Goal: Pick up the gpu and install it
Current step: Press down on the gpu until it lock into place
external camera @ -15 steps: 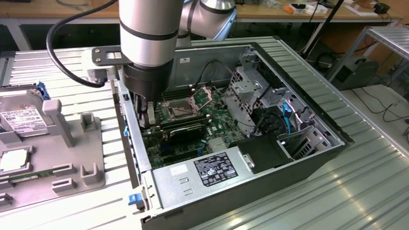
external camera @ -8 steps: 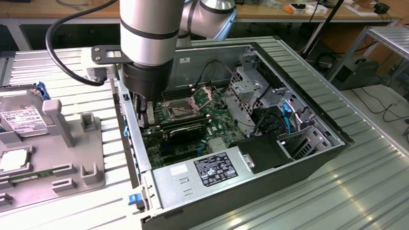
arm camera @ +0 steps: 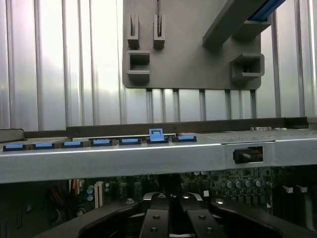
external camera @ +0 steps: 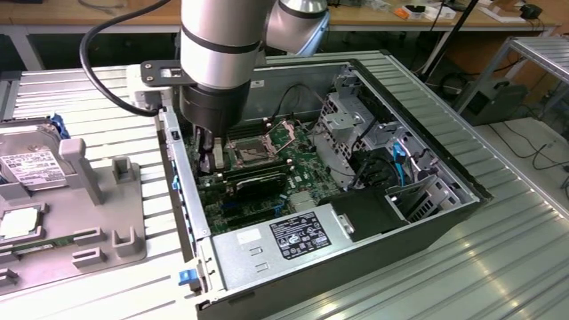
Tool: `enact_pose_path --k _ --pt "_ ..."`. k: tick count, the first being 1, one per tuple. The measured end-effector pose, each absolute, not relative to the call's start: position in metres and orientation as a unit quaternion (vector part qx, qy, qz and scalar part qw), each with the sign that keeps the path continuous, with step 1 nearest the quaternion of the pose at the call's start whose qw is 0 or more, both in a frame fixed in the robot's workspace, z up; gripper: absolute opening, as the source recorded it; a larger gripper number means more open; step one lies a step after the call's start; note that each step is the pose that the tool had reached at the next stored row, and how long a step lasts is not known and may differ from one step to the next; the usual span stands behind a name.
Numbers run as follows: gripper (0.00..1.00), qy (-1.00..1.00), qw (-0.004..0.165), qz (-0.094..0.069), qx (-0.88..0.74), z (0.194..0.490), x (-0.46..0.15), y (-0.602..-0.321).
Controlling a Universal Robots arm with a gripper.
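An open desktop computer case (external camera: 418,220) is lying on its side on the ribbed metal bench (external camera: 498,267), with a grey fixture tray (external camera: 106,220) sitting beside it toward the exterior view's left and carrying a hard drive (external camera: 26,163). The robot arm (external camera: 222,47) is reaching down into the case over the green motherboard (external camera: 294,143), its end effector (external camera: 209,155) sitting near the case wall with its fingers (arm camera: 161,218) pressed together. The gpu (external camera: 253,179) is lying inside the case across the motherboard, just beside and below the end effector; whether they are touching is unclear.
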State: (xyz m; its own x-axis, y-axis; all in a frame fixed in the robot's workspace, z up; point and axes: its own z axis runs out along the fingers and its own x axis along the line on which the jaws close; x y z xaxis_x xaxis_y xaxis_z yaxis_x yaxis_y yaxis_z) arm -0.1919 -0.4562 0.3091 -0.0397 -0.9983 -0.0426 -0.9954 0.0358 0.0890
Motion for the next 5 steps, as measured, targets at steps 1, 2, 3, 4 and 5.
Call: enact_pose_path --k 1,2,3,4,5 --pt "0.11 -0.720 0.016 -0.047 0.693 0.3092 -0.1919 -0.4562" --pt "0.11 -0.720 0.016 -0.047 0.693 0.3093 -0.1918 -0.4562" --pt "0.11 -0.719 0.016 -0.047 0.693 0.3092 -0.1918 -0.4561" --pt "0.11 -0.719 0.016 -0.047 0.693 0.3093 -0.1918 -0.4561" --pt "0.11 -0.720 0.016 -0.047 0.693 0.3093 -0.1918 -0.4561"
